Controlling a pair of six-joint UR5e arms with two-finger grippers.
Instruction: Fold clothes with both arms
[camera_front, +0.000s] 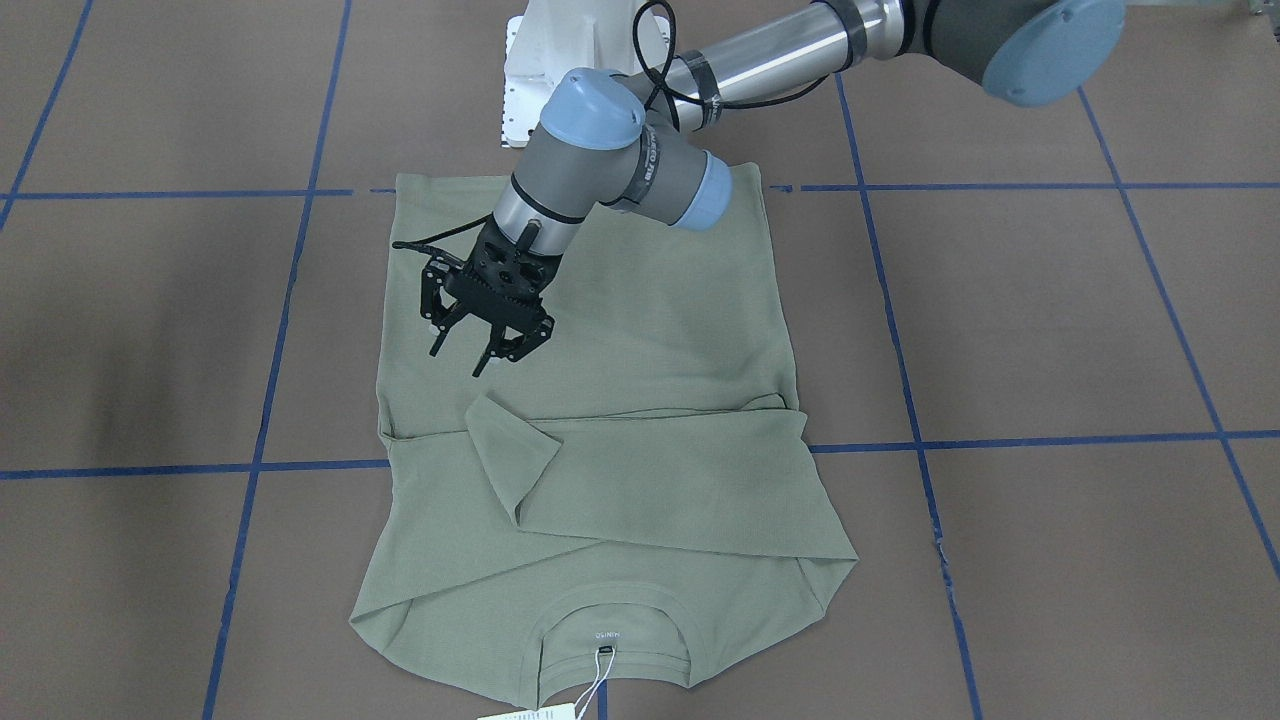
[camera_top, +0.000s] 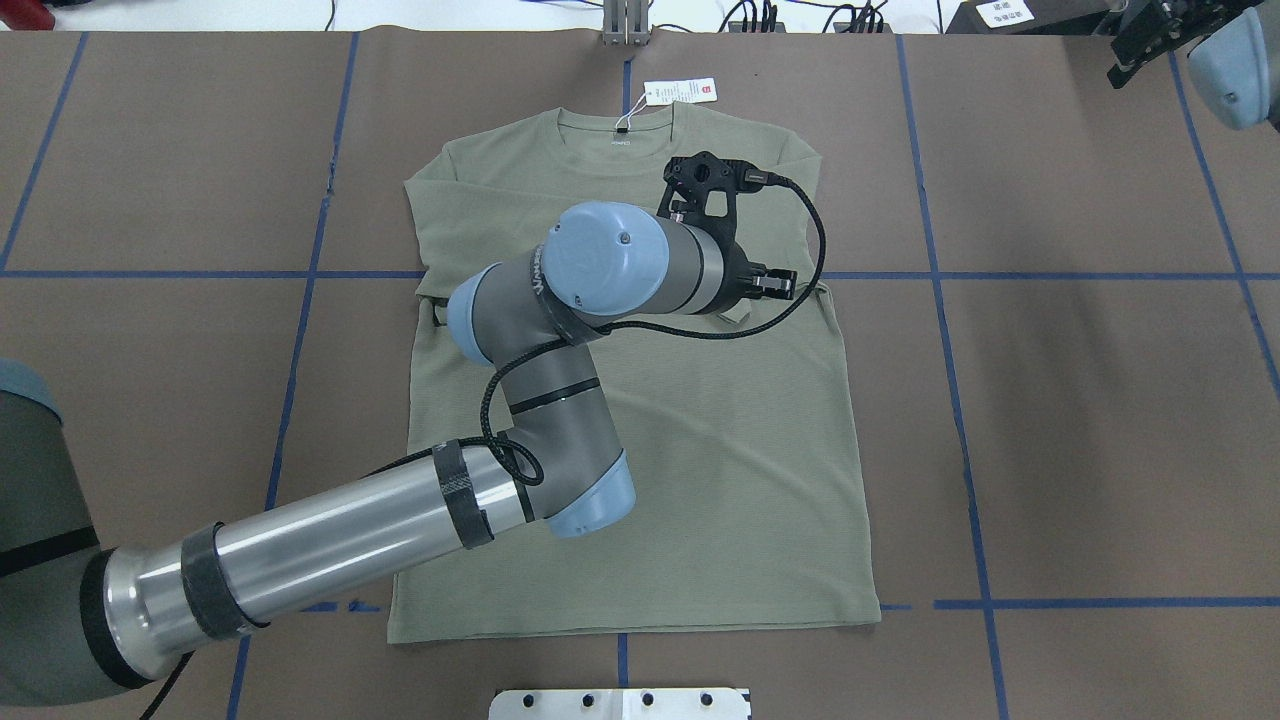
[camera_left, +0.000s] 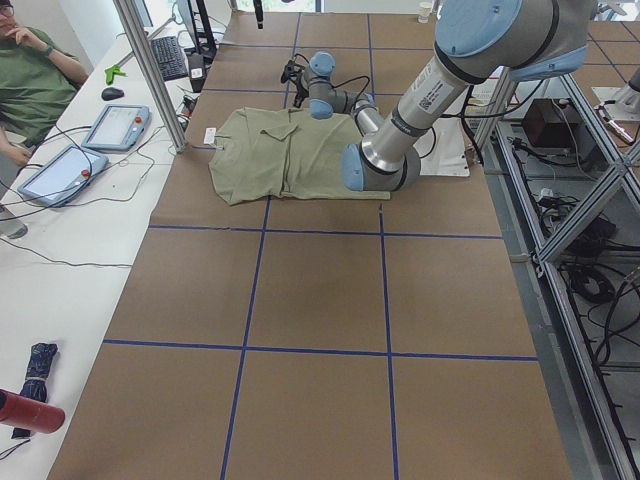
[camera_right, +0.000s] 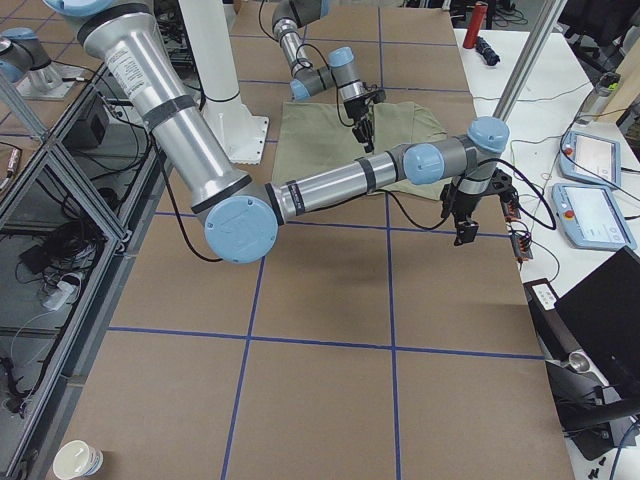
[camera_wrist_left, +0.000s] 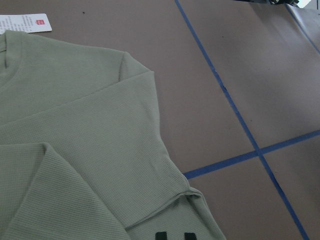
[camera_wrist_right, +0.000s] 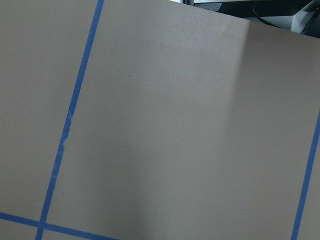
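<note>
Folding looks half done: the shirt (camera_front: 660, 330) lies flat mid-way across the table (camera_front: 1050, 330), sleeves (camera_front: 680, 480) crossed over its chest, body folds remaining. Above it the left tool (camera_front: 472, 348) hovers, partly open, empty; the right tool (camera_right: 462, 225) is unclear.

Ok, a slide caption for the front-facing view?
Left gripper, open, above the green shirt, a sleeve folded across it.

1. Robotics lab: arms (camera_right: 170, 110) over a brown table (camera_left: 310, 290) gridded in blue tape (camera_left: 254, 300).
2. Aluminium frame (camera_left: 152, 75), loose cables (camera_right: 55, 245).
3. Pendants (camera_left: 118, 126) and keyboard (camera_left: 167, 57) on a side bench (camera_left: 60, 320), a person (camera_left: 35, 85) seated.
</note>
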